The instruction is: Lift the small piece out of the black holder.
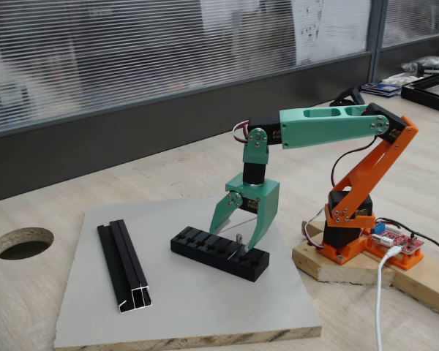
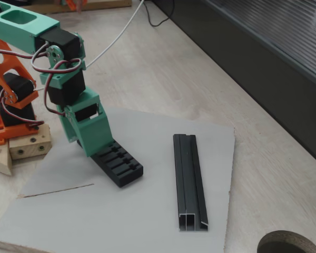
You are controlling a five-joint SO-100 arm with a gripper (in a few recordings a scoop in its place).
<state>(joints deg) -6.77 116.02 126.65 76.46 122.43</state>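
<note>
Item, left of centre in a fixed view: grooved rail (image 1: 124, 267), idle. Centre: black holder (image 1: 218, 253), long axis running lower right. I see the small piece (image 1: 237, 242) upright in a right-hand slot, directly beneath my gripper (image 1: 235, 241), whose jaws stand open astride it.

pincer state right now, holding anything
Pincer: open, holding nothing; its jaws straddle the small piece standing in the holder.

Matt black holder (image 1: 219, 253), satin metal rail (image 2: 189, 182), smooth grey board (image 1: 190, 307), pale wood-grain table (image 1: 51, 285).
</note>
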